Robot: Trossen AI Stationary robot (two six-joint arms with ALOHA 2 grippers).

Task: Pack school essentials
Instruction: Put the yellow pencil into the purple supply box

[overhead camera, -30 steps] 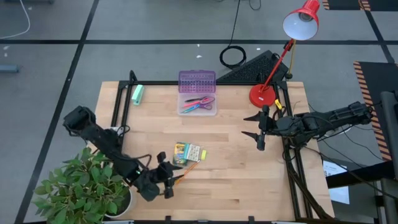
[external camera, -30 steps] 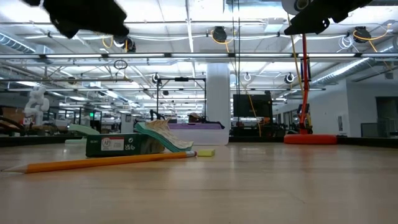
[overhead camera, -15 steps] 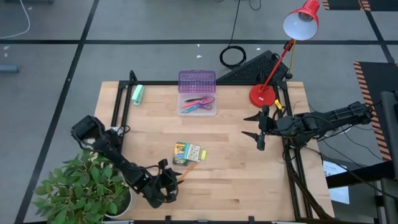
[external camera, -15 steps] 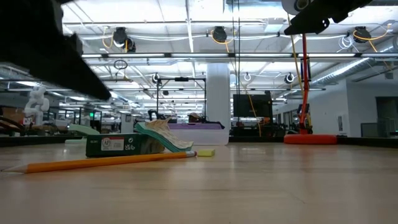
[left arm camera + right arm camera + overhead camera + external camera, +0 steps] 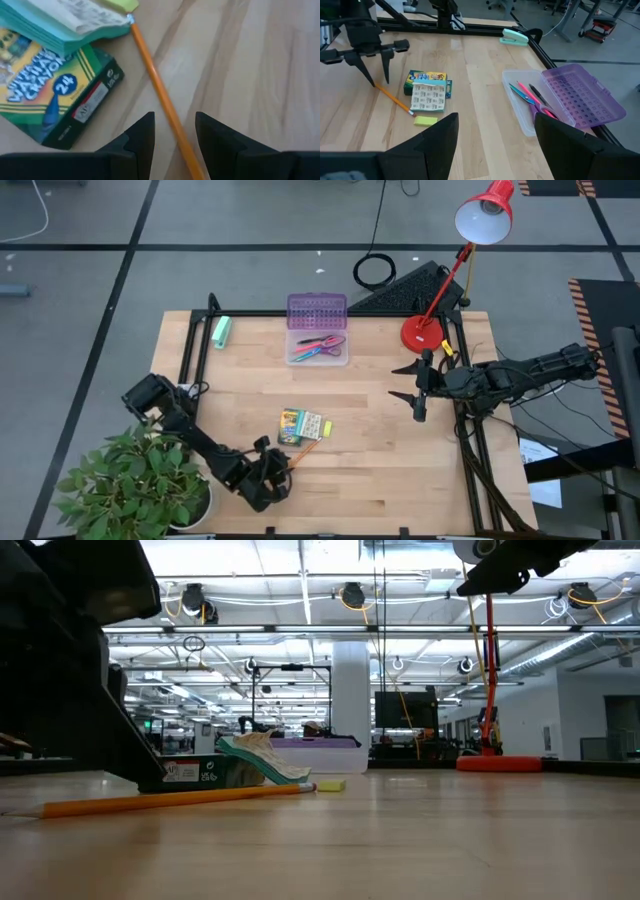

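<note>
An orange pencil (image 5: pixel 159 90) lies flat on the table next to a yellow-green crayon box (image 5: pixel 57 100). A teal-edged pad (image 5: pixel 427 97) rests partly on the box, and a small yellow piece (image 5: pixel 425 120) lies beside it. My left gripper (image 5: pixel 175 120) is open and points down over the pencil's near end, one finger on each side with gaps showing. My right gripper (image 5: pixel 415 385) hangs open above the table's right side. A clear box (image 5: pixel 318 348) at the far middle holds purple-handled scissors (image 5: pixel 540 107) and pens.
The clear box's purple lid (image 5: pixel 582 92) stands open behind it. A mint-green piece (image 5: pixel 221 331) lies at the far left. A red desk lamp (image 5: pixel 422 332) stands at the far right, and a potted plant (image 5: pixel 140 480) sits off the near left corner.
My left gripper has come down toward the table and a little toward its near edge, ending with its fingers on either side of the pencil's near end. The pencil, crayon box and pad have stayed where they were.
</note>
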